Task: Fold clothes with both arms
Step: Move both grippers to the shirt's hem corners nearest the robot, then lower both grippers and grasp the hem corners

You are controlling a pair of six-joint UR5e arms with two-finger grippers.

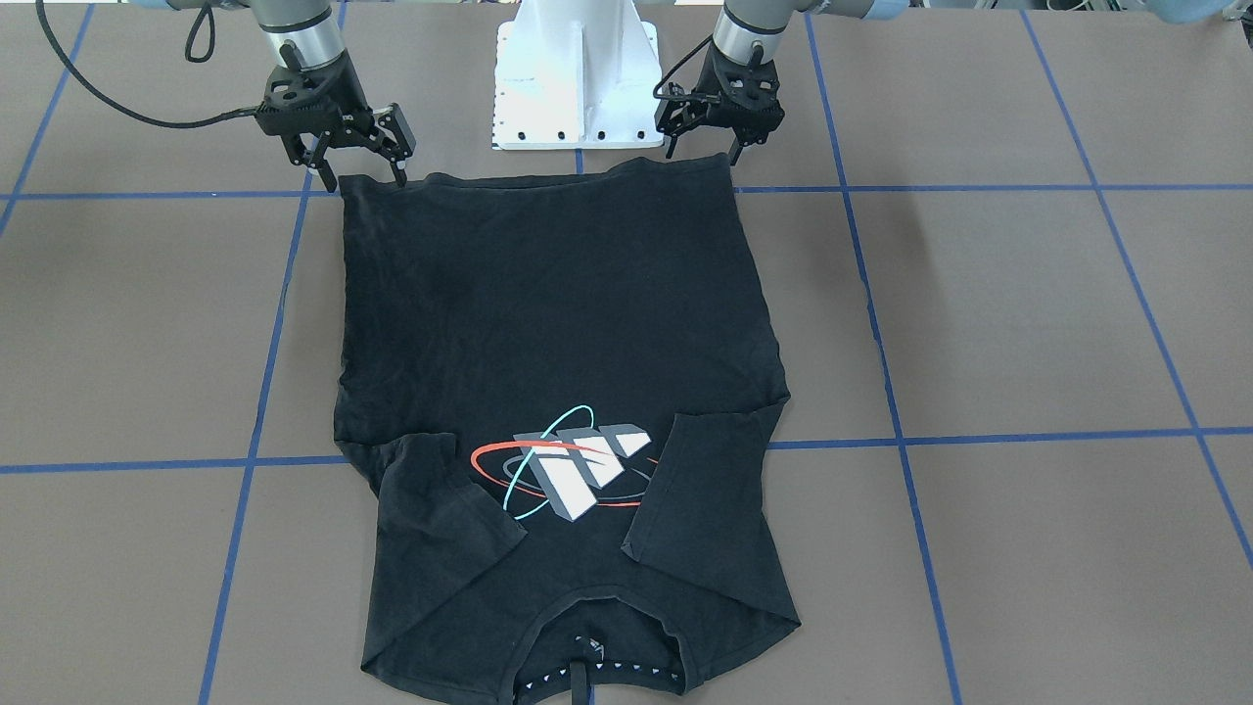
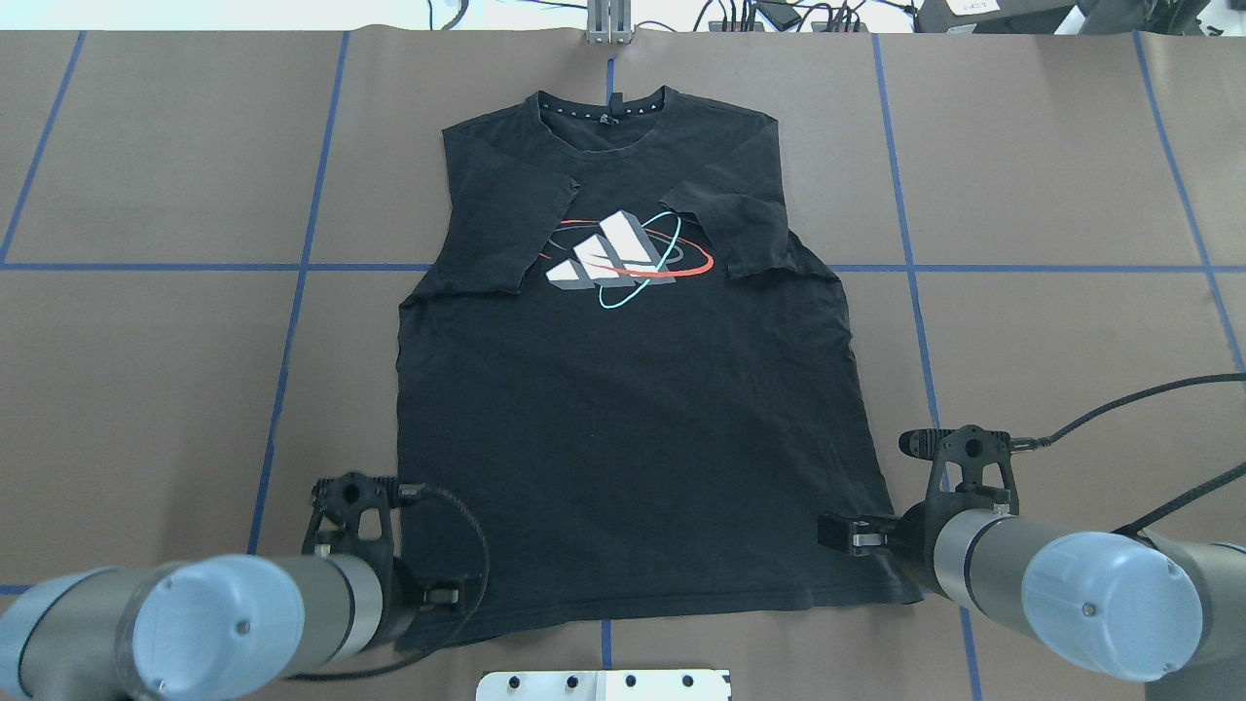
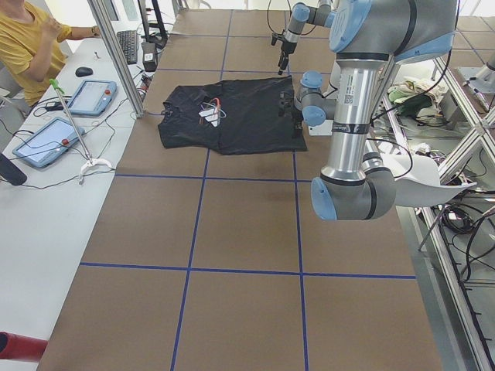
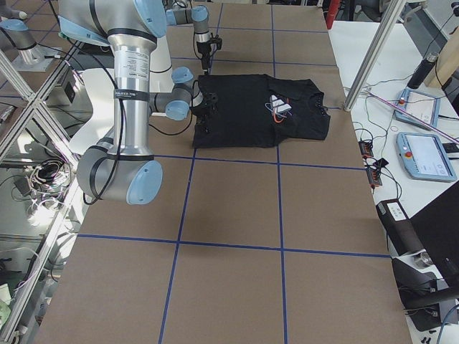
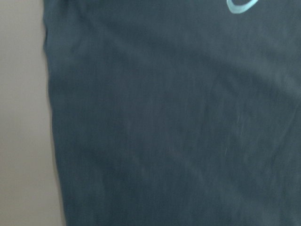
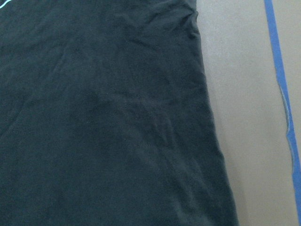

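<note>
Both spread wide: black two-finger left gripper [image 1: 702,155], right gripper [image 1: 364,178], at hem corners of black cotton T-shirt [image 1: 558,323], flat on brown table [image 1: 1028,313], logo up, sleeves folded in.

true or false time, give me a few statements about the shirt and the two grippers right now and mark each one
1. The T-shirt lies with its logo facing up. True.
2. Both sleeves are spread out sideways. False: each sleeve is folded inward over the chest.
3. The left gripper and right gripper are at the hem's two corners. True.
4. The neck opening lies nearest the robot. False: the collar is at the far edge.
</note>
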